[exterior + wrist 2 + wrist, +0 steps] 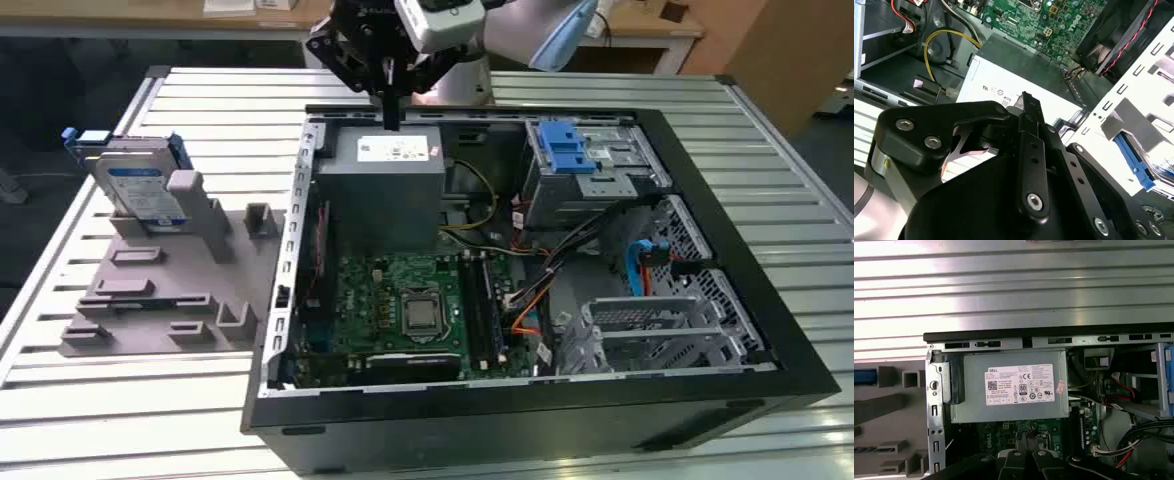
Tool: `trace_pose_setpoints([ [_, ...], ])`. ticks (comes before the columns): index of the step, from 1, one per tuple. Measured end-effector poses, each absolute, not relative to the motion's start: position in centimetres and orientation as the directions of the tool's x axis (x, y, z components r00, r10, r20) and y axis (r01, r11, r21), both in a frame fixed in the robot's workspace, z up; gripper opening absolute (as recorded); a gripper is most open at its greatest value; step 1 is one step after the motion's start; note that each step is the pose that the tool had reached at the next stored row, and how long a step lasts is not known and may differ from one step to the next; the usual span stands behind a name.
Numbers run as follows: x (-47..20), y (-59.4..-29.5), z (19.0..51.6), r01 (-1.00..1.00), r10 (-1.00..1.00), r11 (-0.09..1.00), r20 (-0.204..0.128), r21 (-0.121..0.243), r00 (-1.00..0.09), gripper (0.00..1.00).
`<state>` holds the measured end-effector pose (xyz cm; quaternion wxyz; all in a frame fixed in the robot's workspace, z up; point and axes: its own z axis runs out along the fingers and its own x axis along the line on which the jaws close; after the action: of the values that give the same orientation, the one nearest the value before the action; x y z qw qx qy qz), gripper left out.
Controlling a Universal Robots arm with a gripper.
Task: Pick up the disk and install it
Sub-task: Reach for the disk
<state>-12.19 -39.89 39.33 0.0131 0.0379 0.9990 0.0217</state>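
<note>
Ribbed metal surface (pixel 134 425) carries an open case (pixel 534 405). I see my end effector (pixel 390 120) above its grey box (pixel 387 195) with a white sticker, closed together on nothing. Disk (pixel 140 185), white-and-blue label, stands upright in a grey holder (pixel 160 300) at the exterior view's left, well apart.
</note>
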Motion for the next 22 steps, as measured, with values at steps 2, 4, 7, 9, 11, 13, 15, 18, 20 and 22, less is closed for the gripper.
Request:
trace_pose_setpoints([
  [2,-12.20,-39.89,39.33,0.075,0.076,0.996,-0.024,0.044,-0.997,0.11],
  [4,-12.25,-39.89,39.33,0.075,0.076,0.996,-0.024,0.044,-0.997,0.11],
  [7,-12.30,-39.89,39.33,0.075,0.076,0.996,-0.024,0.044,-0.997,0.11],
  [9,-12.36,-39.89,39.33,0.075,0.076,0.996,-0.024,0.044,-0.997,0.11],
  [11,-12.40,-39.89,39.32,0.075,0.076,0.996,-0.025,0.044,-0.997,0.11],
  [13,-12.45,-39.89,39.32,0.075,0.076,0.996,-0.025,0.044,-0.997,0.11],
  [15,-12.50,-39.89,39.32,0.075,0.076,0.996,-0.024,0.044,-0.997,0.11],
  [18,-12.58,-39.89,39.30,0.075,0.076,0.996,-0.024,0.044,-0.997,0.11],
  [20,-12.64,-39.89,39.29,0.075,0.076,0.996,-0.024,0.044,-0.997,0.11],
  [22,-12.73,-39.89,39.27,0.075,0.076,0.996,-0.024,0.044,-0.997,0.11],
])
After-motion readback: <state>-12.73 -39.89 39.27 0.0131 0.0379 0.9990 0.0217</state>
